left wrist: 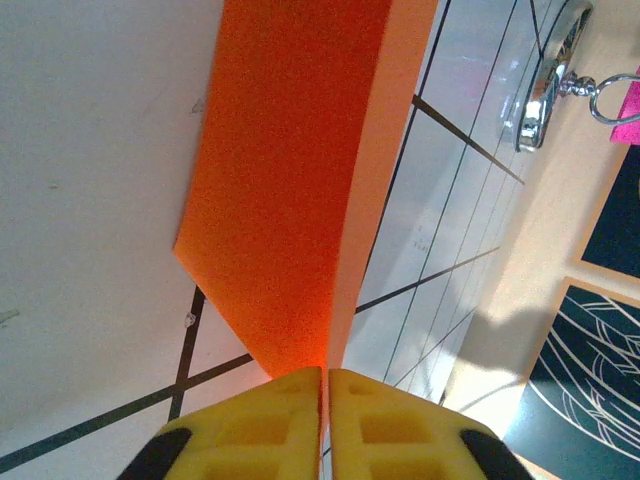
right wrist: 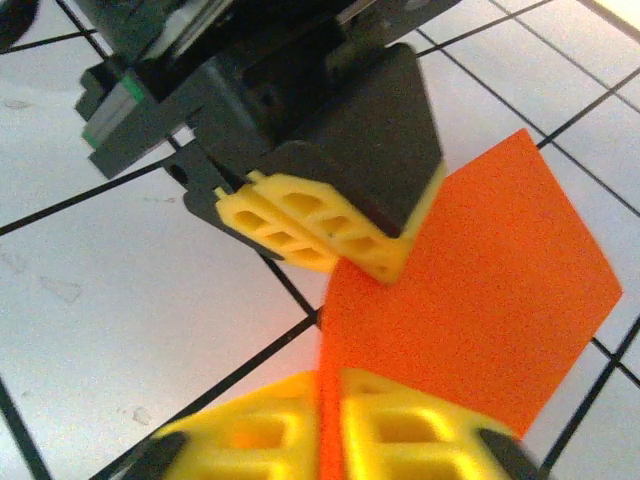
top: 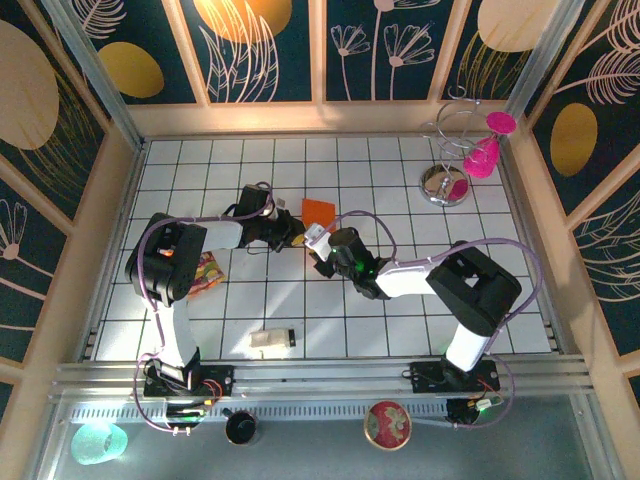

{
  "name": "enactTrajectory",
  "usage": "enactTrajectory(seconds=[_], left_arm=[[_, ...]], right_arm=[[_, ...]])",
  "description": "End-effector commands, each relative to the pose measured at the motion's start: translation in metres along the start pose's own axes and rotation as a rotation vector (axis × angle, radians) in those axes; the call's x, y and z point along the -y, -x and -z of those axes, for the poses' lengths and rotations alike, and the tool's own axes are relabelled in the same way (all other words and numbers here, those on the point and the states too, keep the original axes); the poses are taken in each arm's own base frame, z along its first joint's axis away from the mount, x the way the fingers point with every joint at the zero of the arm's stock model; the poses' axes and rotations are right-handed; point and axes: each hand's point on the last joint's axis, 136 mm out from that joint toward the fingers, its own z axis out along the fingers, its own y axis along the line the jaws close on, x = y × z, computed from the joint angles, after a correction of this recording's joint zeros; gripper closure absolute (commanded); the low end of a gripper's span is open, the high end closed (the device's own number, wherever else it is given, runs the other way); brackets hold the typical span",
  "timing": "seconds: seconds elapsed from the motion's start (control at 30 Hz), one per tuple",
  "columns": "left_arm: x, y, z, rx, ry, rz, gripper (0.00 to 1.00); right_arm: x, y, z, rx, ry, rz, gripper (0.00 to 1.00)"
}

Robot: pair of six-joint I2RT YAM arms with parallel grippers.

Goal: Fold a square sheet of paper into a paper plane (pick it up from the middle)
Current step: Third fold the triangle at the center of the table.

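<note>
Paper this thin likely handles light, limp and crease-prone: the square sheet of paper [top: 320, 211] hangs just above frame centre, left gripper [left wrist: 326, 378] and right gripper [right wrist: 330, 388] each pinching an edge, a sound hold

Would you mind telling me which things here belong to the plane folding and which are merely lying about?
For the job:
- orange paper

Lying about:
- crinkled wrapper
- beige block
- wire stand
- pink pieces on it
- black cap
- red disc
- teal object
</note>
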Motion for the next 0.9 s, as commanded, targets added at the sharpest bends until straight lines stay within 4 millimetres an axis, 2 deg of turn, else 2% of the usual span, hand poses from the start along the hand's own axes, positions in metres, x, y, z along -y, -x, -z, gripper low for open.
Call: enactTrajectory(seconds=[0.0,0.13,0.2,0.4,0.47,0.6,0.87], left_arm=[[0.004,0.001,0.008,0.019,-0.003,-0.004,0.83],[0.003,0.016,0.021,0.090,0.030,-0.023,0.71],[0.010,0.022,0.029,0.128,0.044,-0.061,0.68],[0.030,0.029,0.045,0.175,0.087,-0.171,0.66],[0.030,0.026,0.039,0.161,0.088,-0.186,0.67],[0.026,0.016,0.014,0.095,0.128,-0.221,0.72],[0.007,0.020,-0.019,0.041,0.222,-0.237,0.81]], right_arm=[[-0.008,0.008,-0.001,0.007,0.049,-0.008,0.97],[-0.015,0.008,0.003,0.002,0.111,-0.052,1.00],[-0.020,0.006,0.006,-0.004,0.163,-0.087,1.00],[-0.033,0.001,0.015,-0.010,0.302,-0.223,1.00],[-0.038,-0.001,0.018,-0.015,0.344,-0.261,1.00],[-0.045,0.000,0.023,-0.012,0.407,-0.330,1.00],[-0.045,-0.006,0.021,-0.035,0.433,-0.416,1.00]])
